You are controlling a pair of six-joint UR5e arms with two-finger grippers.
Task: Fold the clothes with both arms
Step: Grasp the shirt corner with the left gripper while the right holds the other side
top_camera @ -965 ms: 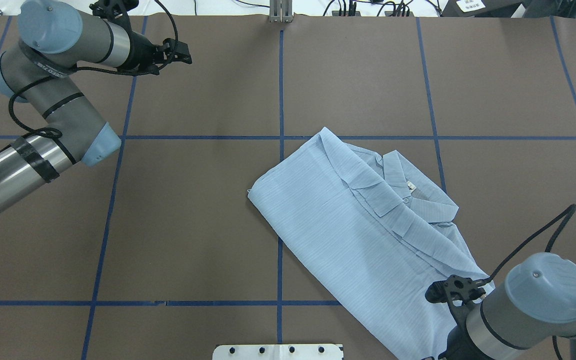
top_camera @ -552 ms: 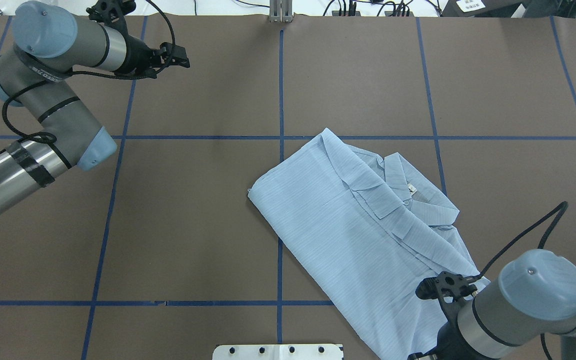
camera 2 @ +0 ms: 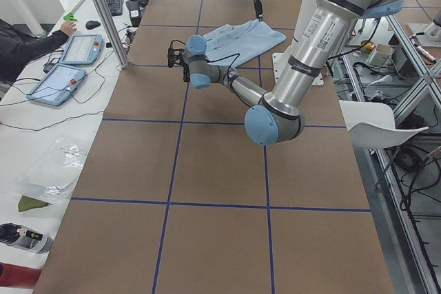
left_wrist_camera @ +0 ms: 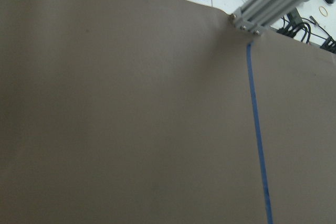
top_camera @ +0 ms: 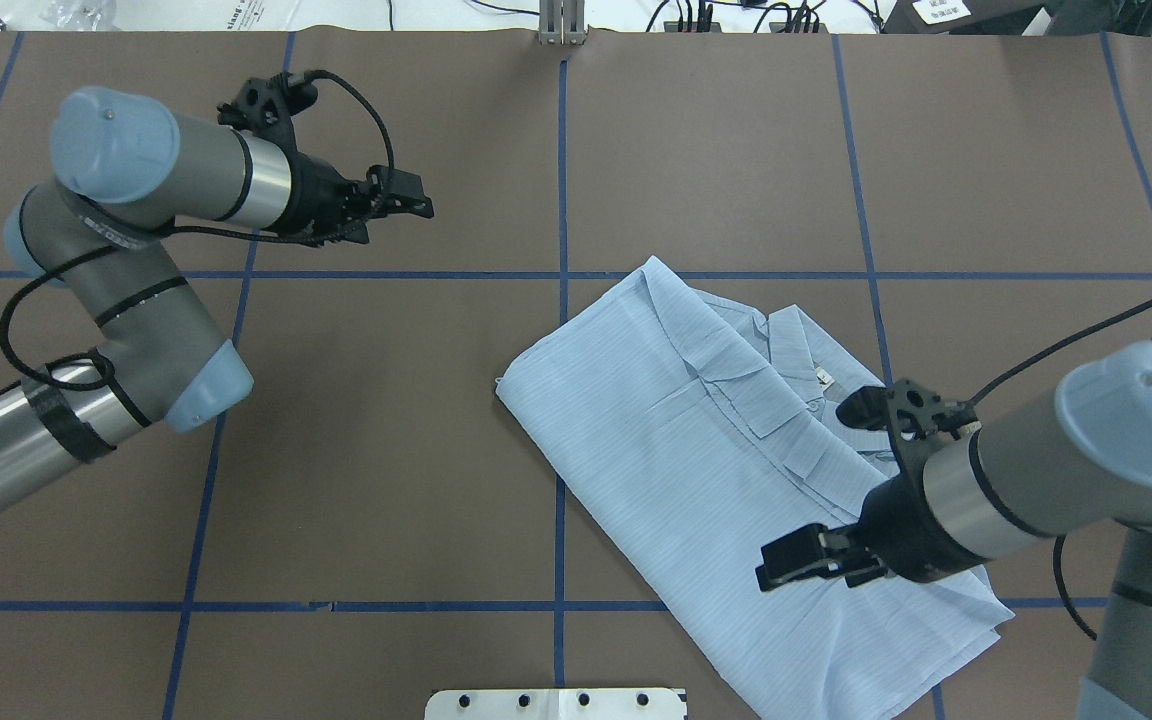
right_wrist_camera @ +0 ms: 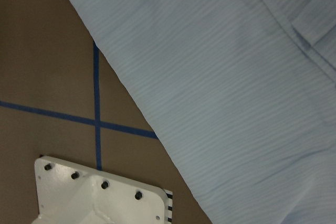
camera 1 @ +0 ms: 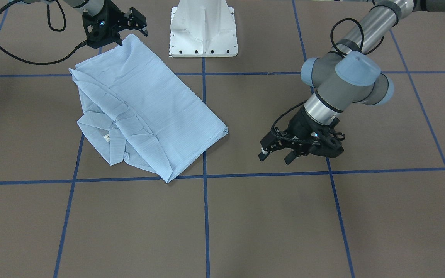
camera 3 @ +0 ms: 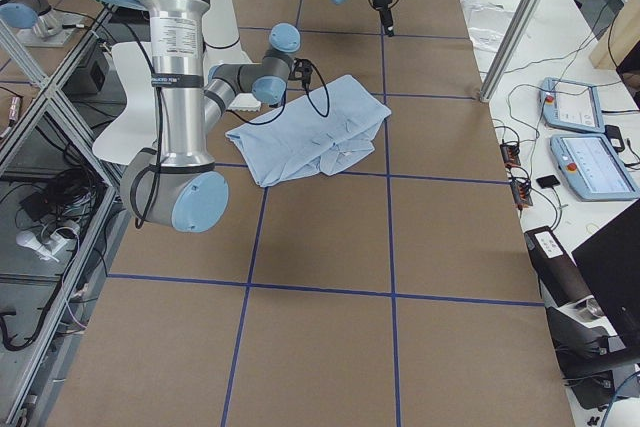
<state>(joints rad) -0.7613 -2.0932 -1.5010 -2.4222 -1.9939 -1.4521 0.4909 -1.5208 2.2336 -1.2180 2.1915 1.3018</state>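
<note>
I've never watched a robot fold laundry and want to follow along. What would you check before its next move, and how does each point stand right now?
1. Shirt lies folded on the table, collar showing: ok.
2. Left gripper open and empty: ok.
3. Right gripper open, no cloth in it: ok.
4. Left gripper close to the shirt: not ok. It hangs over bare table, well apart from the shirt.
5. Right gripper over the shirt: ok.
6. Right gripper's fingertips touching the cloth: cannot tell.
</note>
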